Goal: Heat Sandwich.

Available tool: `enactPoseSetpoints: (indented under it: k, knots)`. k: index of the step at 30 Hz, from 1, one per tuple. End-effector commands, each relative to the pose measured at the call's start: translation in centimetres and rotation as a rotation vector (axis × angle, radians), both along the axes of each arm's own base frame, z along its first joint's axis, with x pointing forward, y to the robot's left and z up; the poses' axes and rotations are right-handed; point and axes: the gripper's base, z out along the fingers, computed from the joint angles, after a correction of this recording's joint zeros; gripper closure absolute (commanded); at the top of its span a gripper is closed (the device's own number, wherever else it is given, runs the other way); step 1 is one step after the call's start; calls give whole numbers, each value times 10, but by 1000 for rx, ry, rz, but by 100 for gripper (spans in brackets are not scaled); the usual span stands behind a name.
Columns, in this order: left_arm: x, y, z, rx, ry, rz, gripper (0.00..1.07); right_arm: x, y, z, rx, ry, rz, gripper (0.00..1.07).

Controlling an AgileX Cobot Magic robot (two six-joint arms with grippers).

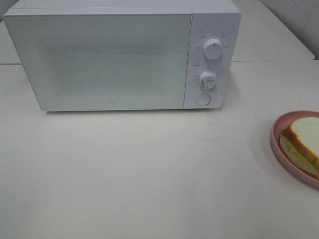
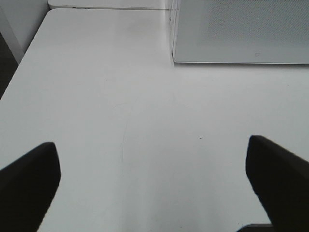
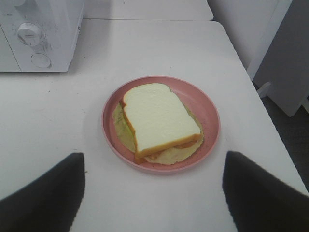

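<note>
sandwich [image 3: 159,121]: lies on the pink plate [image 3: 207,104], white bread on top, pale green layer showing beneath
pink plate: on the white table [image 1: 149,174], off to the right of the microwave [image 1: 109,59], well apart from it
right gripper [image 3: 153,191]: jaws spread wide, empty, near the plate
left gripper [image 2: 152,181]: jaws wide apart, empty, over bare table
microwave: door closed

Markings ring the microwave [image 1: 124,55] dials, too blurred to read.
</note>
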Motion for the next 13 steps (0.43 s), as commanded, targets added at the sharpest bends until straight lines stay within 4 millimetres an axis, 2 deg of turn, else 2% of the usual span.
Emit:
enactPoseSetpoints:
  k: [1,13]
  knots:
    - [-4,-1,0,-9,-37,-3,6,-3,0,1,-4,-36,-8,31]
    - [-4,-1,0,-9,-37,-3,6,-3,0,1,-4,-36,-8,32]
